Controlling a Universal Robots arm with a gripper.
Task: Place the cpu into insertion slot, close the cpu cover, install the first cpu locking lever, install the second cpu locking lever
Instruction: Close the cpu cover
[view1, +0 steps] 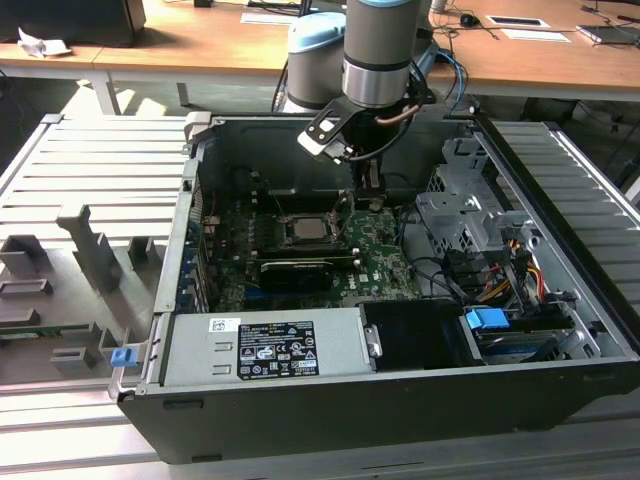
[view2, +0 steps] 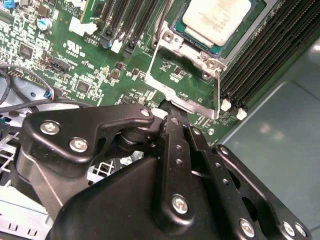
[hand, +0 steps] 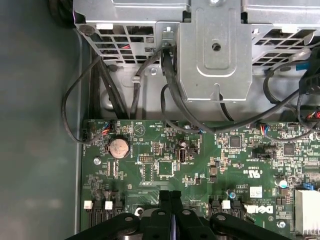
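The cpu (view2: 216, 19) lies flat, silvery face up, in the insertion slot (view2: 174, 24) on the green board; in the exterior view the cpu (view1: 304, 229) sits mid-board. The cpu cover (view2: 187, 102), a silvery frame, is swung open away from the socket, and the board shows through its opening. My gripper (view2: 170, 107) is shut with nothing between its fingers, its tips right at the cover's free edge. In the first wrist view the fingers (hand: 164, 202) are pressed together over the board. The gripper (view1: 366, 188) hangs just to the exterior view's right of the socket.
Long black memory slots (view2: 260, 55) flank the socket. A metal drive cage (view1: 465, 215) and cable bundles (view1: 500, 275) crowd the exterior view's right. The power supply (view1: 265, 345) lies along the front. A coin battery (hand: 119, 147) sits on the board.
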